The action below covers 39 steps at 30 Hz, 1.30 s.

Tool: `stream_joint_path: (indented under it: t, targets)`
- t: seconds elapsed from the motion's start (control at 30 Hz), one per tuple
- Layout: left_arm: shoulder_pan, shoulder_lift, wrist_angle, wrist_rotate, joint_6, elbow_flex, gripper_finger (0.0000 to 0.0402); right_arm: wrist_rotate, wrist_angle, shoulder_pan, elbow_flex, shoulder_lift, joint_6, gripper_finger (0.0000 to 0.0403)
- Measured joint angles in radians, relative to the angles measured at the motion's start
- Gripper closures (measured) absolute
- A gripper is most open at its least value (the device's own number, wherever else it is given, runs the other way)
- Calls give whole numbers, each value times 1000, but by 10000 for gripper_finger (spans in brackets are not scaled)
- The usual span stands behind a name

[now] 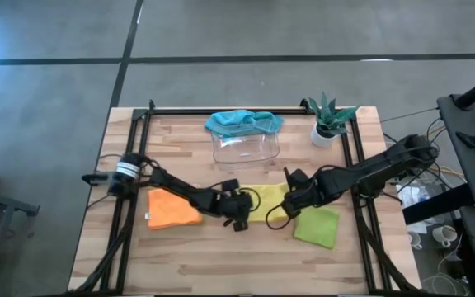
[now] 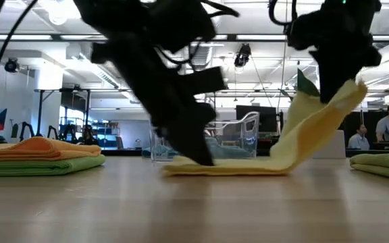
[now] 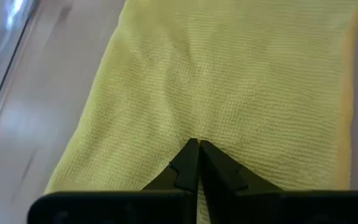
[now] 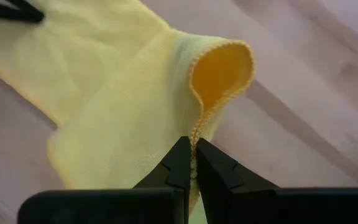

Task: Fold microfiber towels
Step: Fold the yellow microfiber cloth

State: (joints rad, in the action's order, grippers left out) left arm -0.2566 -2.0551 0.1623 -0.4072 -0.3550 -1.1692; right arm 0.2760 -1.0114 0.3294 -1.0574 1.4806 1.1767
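- An orange towel (image 1: pixel 172 209) lies folded at the table's left; the low view shows it stacked on a lime green towel (image 2: pixel 42 164).
- The left gripper (image 1: pixel 239 206) presses closed fingertips onto the yellow towel (image 1: pixel 268 200) at mid-table.
- The right gripper (image 1: pixel 290 204) pinches that towel's right edge, lifting it.
- Another lime green towel (image 1: pixel 317 225) lies at the right.
- A teal blue towel (image 1: pixel 242 120) drapes over the clear plastic tray (image 1: pixel 246 148).

Left gripper (image 1: pixel 239 216) and right gripper (image 1: pixel 289 204) (both pinched closed) reach toward mid-table.
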Motion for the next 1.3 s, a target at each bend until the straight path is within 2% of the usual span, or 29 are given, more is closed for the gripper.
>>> stream_joint_path:
  t: [0.2,0.33,0.5,0.73,0.87,1.1,1.3]
  targets:
    - [-36,129,10,-51,-188,170,401,-14,43,12,74,8,-31,385]
    - [-42,188,-65,-71,-215,247,401,-10,103,9,119,7,-42,385]
    - [-42,205,-128,-68,-193,264,401,-19,269,6,167,13,-44,385]
    - [-46,205,-146,-63,-184,259,401,-18,288,-23,239,14,84,379]
    - [-46,205,-147,-63,-180,256,401,-22,344,-58,285,14,87,343]
    - [-46,207,-146,-56,-140,229,401,-54,331,-121,284,-22,81,253]
    - [-32,209,-169,-88,-100,197,401,-109,357,-107,296,-36,168,197]
